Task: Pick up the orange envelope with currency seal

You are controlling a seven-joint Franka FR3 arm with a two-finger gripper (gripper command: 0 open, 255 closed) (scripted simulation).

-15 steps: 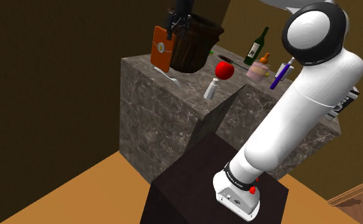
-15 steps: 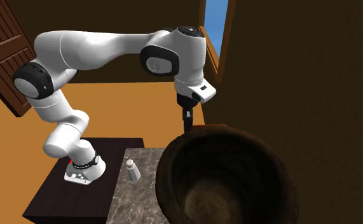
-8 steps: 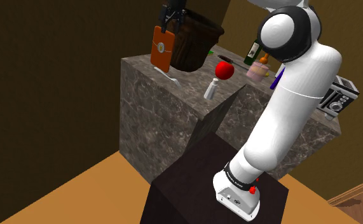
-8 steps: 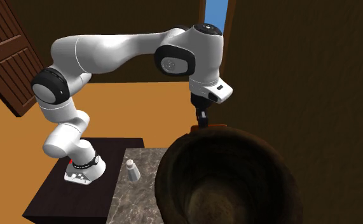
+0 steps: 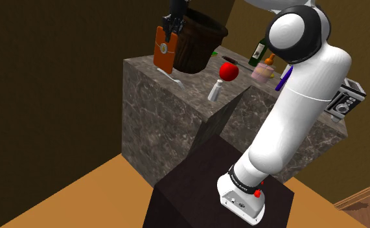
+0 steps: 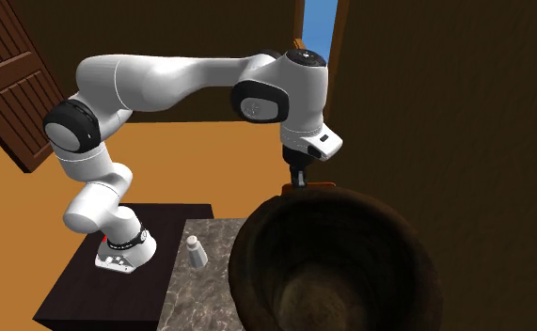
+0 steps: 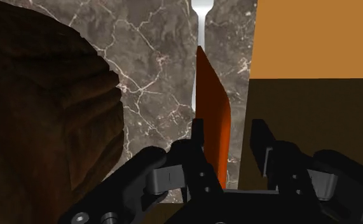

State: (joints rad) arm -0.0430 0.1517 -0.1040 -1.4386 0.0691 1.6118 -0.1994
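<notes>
Figure: white arm reaching from its stand (image 5: 206,184) to the far corner of a marbled desk (image 5: 151,110). Landmark: the dark brown pot (image 5: 199,42) on that corner.

(a) Shoulder view. The orange envelope (image 5: 162,57), bearing a pale oval seal, stands on edge against the pot's outer wall, on the left side. The black gripper (image 5: 171,24) sits at the envelope's upper edge. In front of the pot lie a white fork (image 5: 177,79), a salt shaker (image 5: 216,89) and a red apple (image 5: 229,71); farther from the pot stand a wine bottle (image 5: 262,46) and a toaster (image 5: 343,100).

(b) Second exterior view. The pot (image 6: 332,263) fills the foreground; the gripper (image 6: 299,181) points down just beyond the pot's far rim, beside a sliver of the envelope (image 6: 319,184).

(c) Wrist view. The gripper (image 7: 227,125) is open: its fingers (image 7: 198,137) stand apart, straddling the envelope (image 7: 212,121), seen edge-on. One finger lies next to the envelope; the other is clear of it. The pot (image 7: 46,108) rises beside the envelope, with the desk (image 7: 154,63) and the fork (image 7: 199,19) beneath.
</notes>
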